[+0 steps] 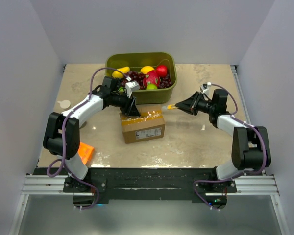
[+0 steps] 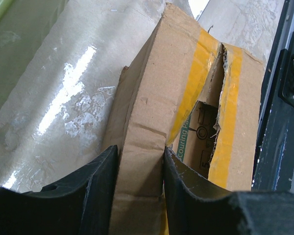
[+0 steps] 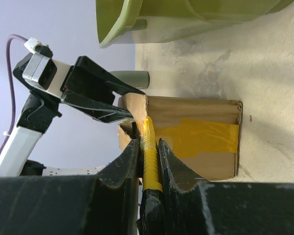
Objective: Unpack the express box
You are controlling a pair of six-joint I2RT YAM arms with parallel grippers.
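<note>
The express box (image 1: 144, 127) is a brown carton with yellow tape on top, lying mid-table with a white label on its near side. My left gripper (image 1: 133, 108) is at its far left corner. In the left wrist view it (image 2: 140, 151) is shut on the box's cardboard flap (image 2: 147, 98). The taped seam (image 2: 216, 83) is torn, and a printed inner box (image 2: 203, 129) shows through. My right gripper (image 1: 178, 106) hovers just right of the box. In the right wrist view it (image 3: 148, 142) is shut on a yellow ridged cutter (image 3: 150, 152), pointing at the box's top edge (image 3: 196, 110).
A green bin (image 1: 154, 96) of toy fruit stands just behind the box. A flat orange box (image 1: 85, 152) lies at the near left beside the left arm. A small white disc (image 1: 64, 104) lies at the far left. The left gripper also shows in the right wrist view (image 3: 95, 95).
</note>
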